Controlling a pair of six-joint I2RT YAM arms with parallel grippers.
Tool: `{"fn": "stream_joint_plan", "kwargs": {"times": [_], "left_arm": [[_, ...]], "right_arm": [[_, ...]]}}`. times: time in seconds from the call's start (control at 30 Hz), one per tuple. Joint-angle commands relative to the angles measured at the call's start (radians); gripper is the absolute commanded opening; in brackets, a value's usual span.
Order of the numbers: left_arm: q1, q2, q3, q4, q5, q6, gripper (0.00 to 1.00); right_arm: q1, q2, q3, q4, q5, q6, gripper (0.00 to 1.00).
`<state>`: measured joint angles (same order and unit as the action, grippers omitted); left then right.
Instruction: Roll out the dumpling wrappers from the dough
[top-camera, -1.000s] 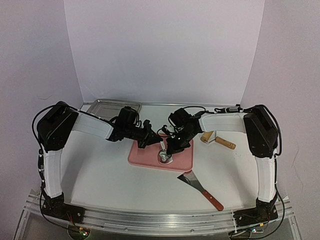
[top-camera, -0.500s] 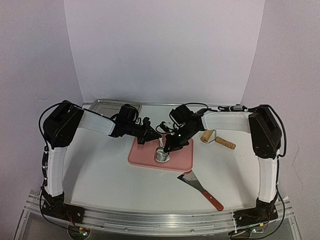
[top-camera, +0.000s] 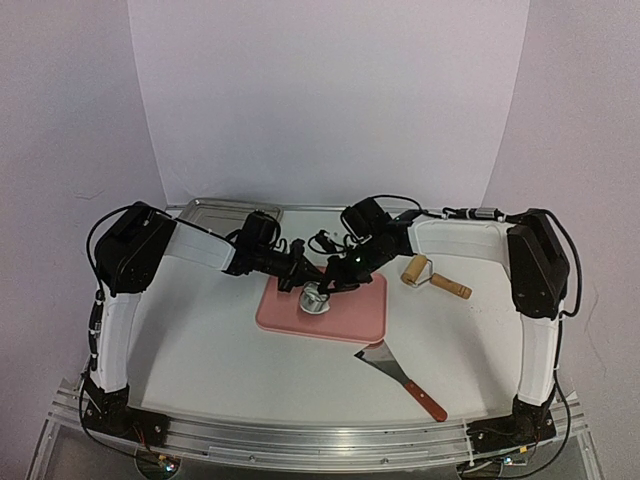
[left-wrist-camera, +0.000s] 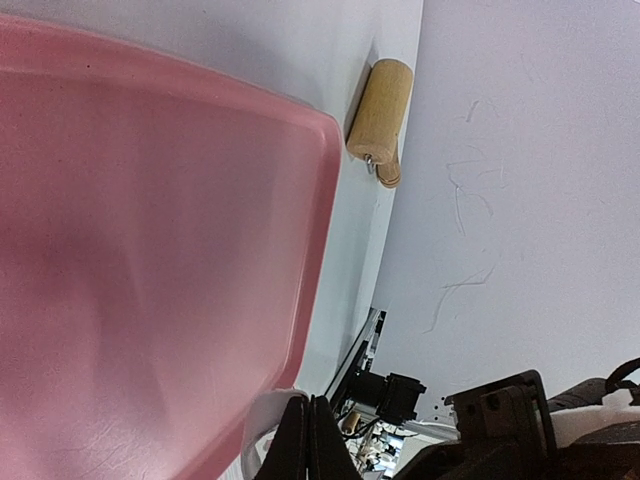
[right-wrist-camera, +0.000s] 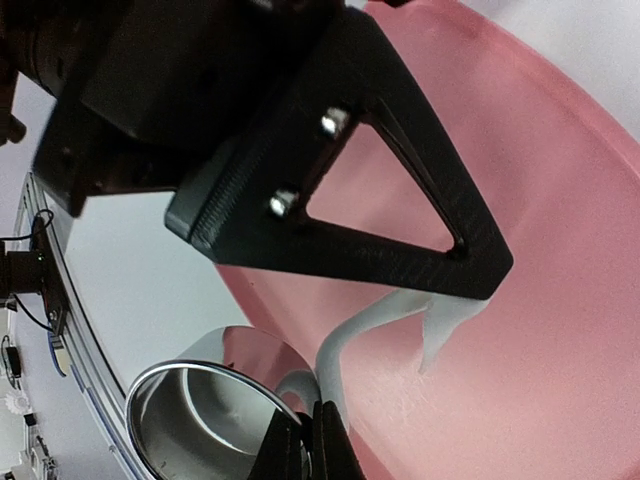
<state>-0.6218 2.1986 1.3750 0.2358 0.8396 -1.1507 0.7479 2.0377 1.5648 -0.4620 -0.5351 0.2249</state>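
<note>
We see the left gripper (left-wrist-camera: 307, 415) with its fingers pressed together, pinching the end of a thin white strip of dough (right-wrist-camera: 350, 330). The right gripper (right-wrist-camera: 311, 415) is also closed down to a hairline, nipping the rim of a shiny metal ring cutter (right-wrist-camera: 235, 350). The two grippers meet over the middle of a pink tray (top-camera: 350, 315), with the ring just above or on it; we cannot tell which.

The strip is narrow, smooth and curved. In the right wrist view its long axis runs from the left fingertip down in a bend to the ring's rim, beside the right fingertips, and a short ragged tail hangs off near the pinch. From above the strip is too small to make out.

We cannot tell whether a round wrapper lies inside the ring; its bright wall shows only white reflections.

A wooden roller (top-camera: 434, 279) lies on the table just right of the tray.
</note>
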Motion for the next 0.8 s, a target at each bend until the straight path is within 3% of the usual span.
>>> {"fn": "stream_joint_plan", "kwargs": {"times": [0.0,0.77], "left_arm": [[-0.007,0.001,0.004,0.036,0.044,0.016,0.00],[-0.064,-0.039,-0.119,0.146,0.048,-0.051,0.00]], "right_arm": [[0.007,-0.071,0.058,0.066,-0.032,0.043,0.00],[0.007,-0.177,-0.017,0.161,0.110,0.089,0.00]]}}
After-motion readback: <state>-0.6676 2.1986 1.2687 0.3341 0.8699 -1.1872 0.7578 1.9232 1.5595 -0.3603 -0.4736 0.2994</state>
